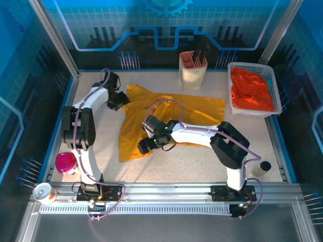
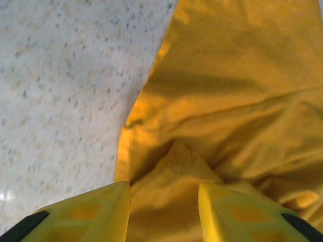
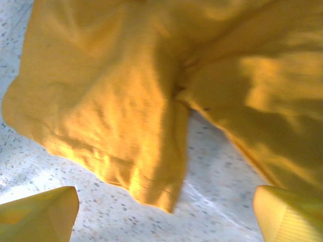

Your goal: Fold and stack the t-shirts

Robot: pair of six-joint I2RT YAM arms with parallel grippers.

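A mustard-yellow t-shirt [image 1: 176, 113] lies spread and rumpled across the middle of the table. An orange-red t-shirt [image 1: 251, 91] is bunched in the white basket [image 1: 250, 65] at the back right. My left gripper [image 1: 117, 101] sits at the yellow shirt's back-left edge. In the left wrist view the left gripper [image 2: 164, 190] is open, with a raised ridge of the yellow cloth [image 2: 186, 161] lying loose between its fingers. My right gripper [image 1: 146, 145] hovers at the shirt's front-left corner. In the right wrist view the right gripper [image 3: 164, 201] is wide open over bare table, just short of a cloth corner [image 3: 151, 176].
A cream holder with dark utensils [image 1: 193, 70] stands at the back, just beyond the shirt. A pink object [image 1: 65, 162] and a white cup [image 1: 42, 191] sit near the left arm's base. A small dark-capped bottle [image 1: 261, 168] stands at the front right.
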